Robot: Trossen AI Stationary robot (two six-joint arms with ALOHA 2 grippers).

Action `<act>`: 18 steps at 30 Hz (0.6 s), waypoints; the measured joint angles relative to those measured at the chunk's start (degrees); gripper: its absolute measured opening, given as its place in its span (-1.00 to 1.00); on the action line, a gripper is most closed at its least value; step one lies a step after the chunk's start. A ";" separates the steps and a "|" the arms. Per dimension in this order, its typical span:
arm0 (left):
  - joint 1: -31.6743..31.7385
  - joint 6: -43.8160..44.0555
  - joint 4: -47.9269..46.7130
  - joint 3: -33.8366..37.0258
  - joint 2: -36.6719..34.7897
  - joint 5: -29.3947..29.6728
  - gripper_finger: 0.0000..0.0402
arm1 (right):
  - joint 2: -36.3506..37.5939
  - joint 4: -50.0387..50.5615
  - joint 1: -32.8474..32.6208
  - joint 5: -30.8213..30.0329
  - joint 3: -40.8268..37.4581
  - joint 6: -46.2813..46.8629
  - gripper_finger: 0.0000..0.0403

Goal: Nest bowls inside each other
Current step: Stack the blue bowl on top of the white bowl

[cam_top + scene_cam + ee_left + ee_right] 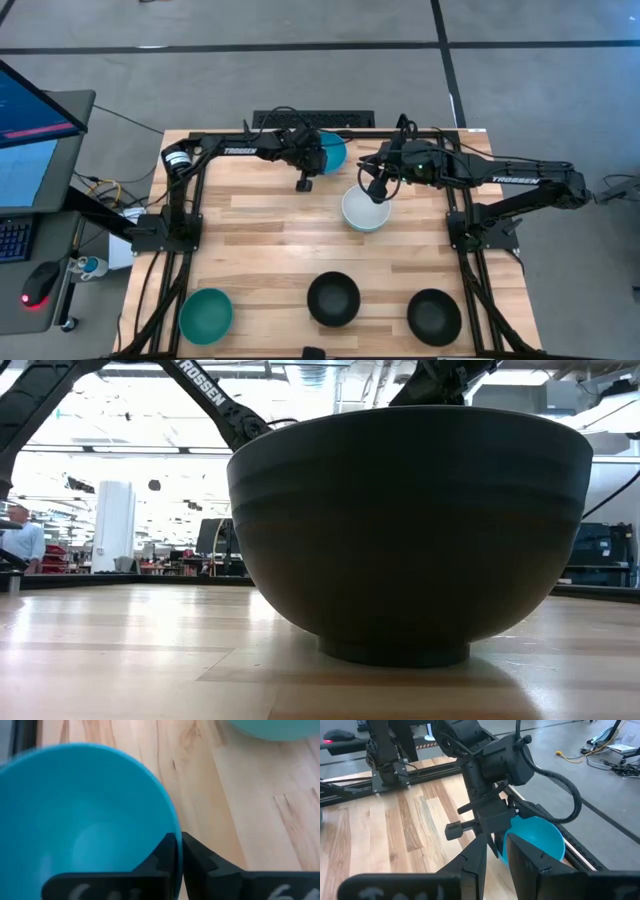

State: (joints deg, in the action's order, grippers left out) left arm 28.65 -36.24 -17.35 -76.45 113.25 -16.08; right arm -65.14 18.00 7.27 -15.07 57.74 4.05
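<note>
While our left hand (177, 865) pinches the rim of a cyan-blue bowl (331, 152) at the far edge of the worktop (260, 240), fingers pressed together on the wall, our right hand (376, 193) hangs over the white bowl (365, 211) near the middle; its fingers do not grip the rim. Along the near edge sit the teal-green bowl (206, 314) and two black bowls (333, 299) (434, 316), each apart from the others. We see only one cyan-blue bowl.
</note>
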 joint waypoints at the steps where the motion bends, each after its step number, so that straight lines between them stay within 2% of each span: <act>1: -0.20 0.12 -0.25 -0.18 0.00 0.03 -0.98 | 0.00 0.03 0.00 0.00 0.00 0.00 -0.52; 9: -3.58 -1.33 -9.72 -9.30 -0.02 0.24 -0.99 | 3.03 2.90 -0.36 -1.41 0.05 -0.09 -0.52; 13: -6.40 -3.42 -16.57 -14.82 -0.02 0.21 -0.99 | 7.71 9.02 -0.50 -3.32 -0.21 0.42 -0.52; 18: -9.47 -1.99 -19.13 -19.33 -0.07 -1.59 -1.00 | 16.10 9.43 -1.08 -3.44 -5.73 2.83 -0.52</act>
State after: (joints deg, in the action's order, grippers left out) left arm 19.18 -38.24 -36.48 -95.78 113.18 -17.68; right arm -49.04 27.42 6.18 -18.51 52.01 6.89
